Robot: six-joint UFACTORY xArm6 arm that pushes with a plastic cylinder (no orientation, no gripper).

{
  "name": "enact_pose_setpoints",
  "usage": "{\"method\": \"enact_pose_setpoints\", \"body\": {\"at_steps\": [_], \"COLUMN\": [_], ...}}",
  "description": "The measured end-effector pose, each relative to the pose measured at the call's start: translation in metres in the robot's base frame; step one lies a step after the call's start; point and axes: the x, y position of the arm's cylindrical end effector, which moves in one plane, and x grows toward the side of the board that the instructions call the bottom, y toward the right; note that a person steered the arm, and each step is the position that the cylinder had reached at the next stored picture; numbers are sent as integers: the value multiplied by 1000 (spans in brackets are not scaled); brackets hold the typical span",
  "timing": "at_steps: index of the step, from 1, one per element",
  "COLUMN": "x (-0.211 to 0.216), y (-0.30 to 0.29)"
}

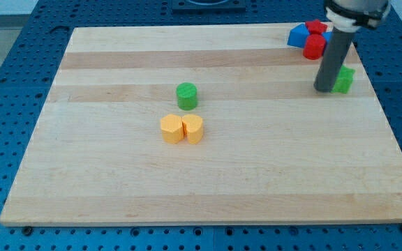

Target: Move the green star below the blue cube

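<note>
My tip (324, 88) rests on the counter (208, 174) touching the left side of the green star (344, 79). There is no hand here, only the rod, so nothing is gripped. Just above the green star, toward the view's top, sits a tight cluster: two blue blocks (299, 35) and two red blocks (315, 45); which is the blue cube I cannot tell, as the rod hides part of the cluster. Well to the green star's left stand a green cylinder (186, 95) and two yellow blocks (182, 129), clear of the work.
</note>
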Motion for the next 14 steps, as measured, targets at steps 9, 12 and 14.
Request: {"method": "enact_pose_setpoints", "body": {"at_steps": [9, 12, 14], "x": [-43, -53, -40], "y": [18, 29, 37]}}
